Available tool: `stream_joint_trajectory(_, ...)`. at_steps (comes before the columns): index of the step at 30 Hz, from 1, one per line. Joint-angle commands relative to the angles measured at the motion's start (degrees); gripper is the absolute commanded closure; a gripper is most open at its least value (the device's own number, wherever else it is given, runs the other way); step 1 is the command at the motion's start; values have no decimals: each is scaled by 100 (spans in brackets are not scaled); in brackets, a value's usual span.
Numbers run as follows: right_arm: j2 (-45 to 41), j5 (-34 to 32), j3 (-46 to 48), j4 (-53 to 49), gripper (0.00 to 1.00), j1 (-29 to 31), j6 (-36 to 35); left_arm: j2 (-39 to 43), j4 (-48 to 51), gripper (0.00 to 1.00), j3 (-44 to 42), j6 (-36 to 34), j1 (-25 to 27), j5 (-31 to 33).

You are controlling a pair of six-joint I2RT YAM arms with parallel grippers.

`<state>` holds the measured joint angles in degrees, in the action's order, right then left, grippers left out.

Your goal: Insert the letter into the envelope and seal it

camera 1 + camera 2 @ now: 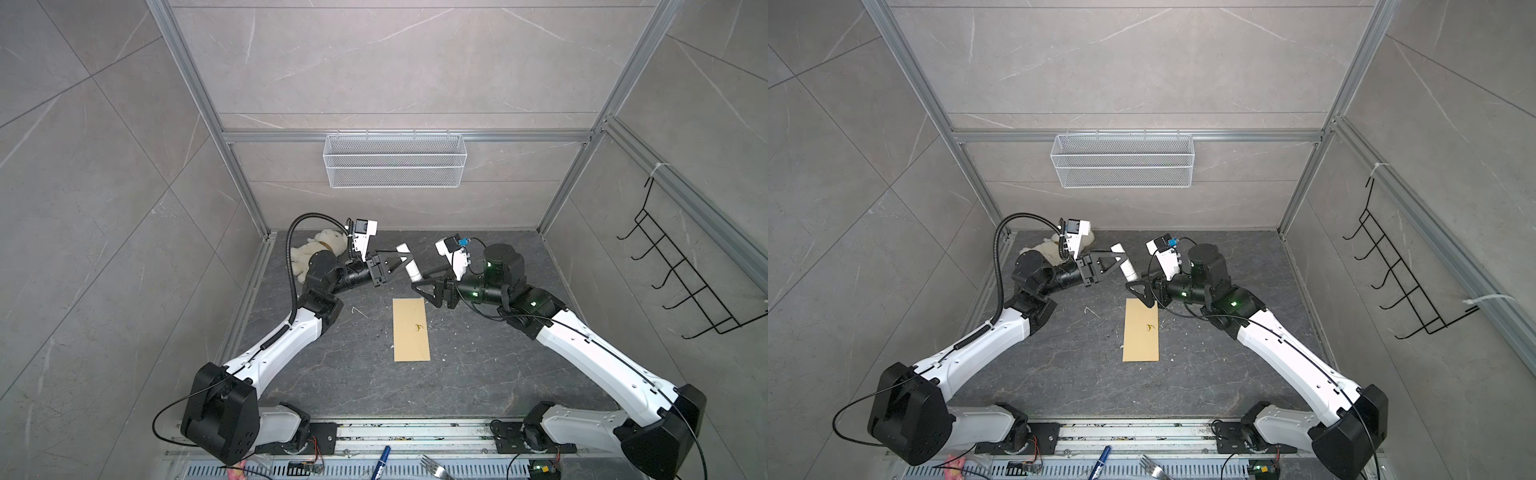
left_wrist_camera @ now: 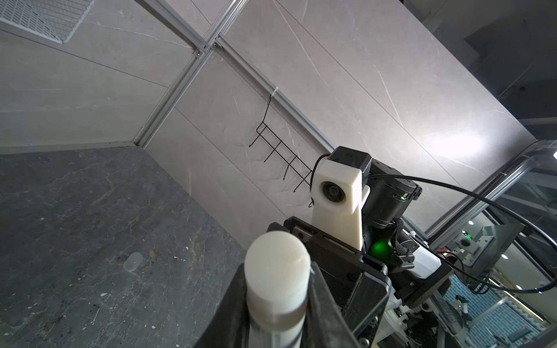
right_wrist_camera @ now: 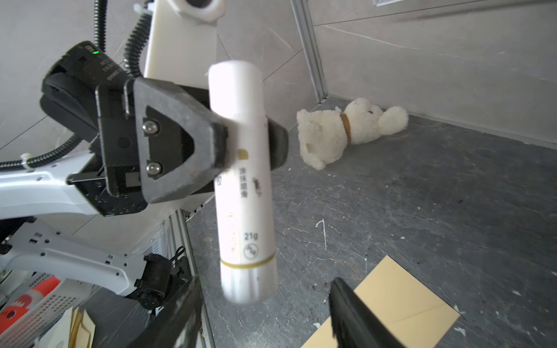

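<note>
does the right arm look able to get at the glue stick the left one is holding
Probably yes. The right gripper hangs open and empty just beside the lower end of the glue stick, which the left gripper clamps around its middle, off the table. Nothing sits between them.

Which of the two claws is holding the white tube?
The left gripper: its jaws are clamped around the middle of the white glue stick, holding it in the air. The right gripper is open and empty, near the tube's lower end.
</note>
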<state>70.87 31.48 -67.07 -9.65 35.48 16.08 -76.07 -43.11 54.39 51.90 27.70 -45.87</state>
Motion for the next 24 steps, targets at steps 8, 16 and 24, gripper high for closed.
stream_joint_trajectory(8,245,720,-7,705,59,-8,405,-22,-514,100,0,173,-19,-256)
stream_joint_trajectory(16,248,487,-21,705,84,-11,480,-17,-337,100,-18,55,-22,-256)
stream_joint_trajectory(24,295,-1275,-381,-173,100,108,315,218,1068,100,2,-811,-11,297)
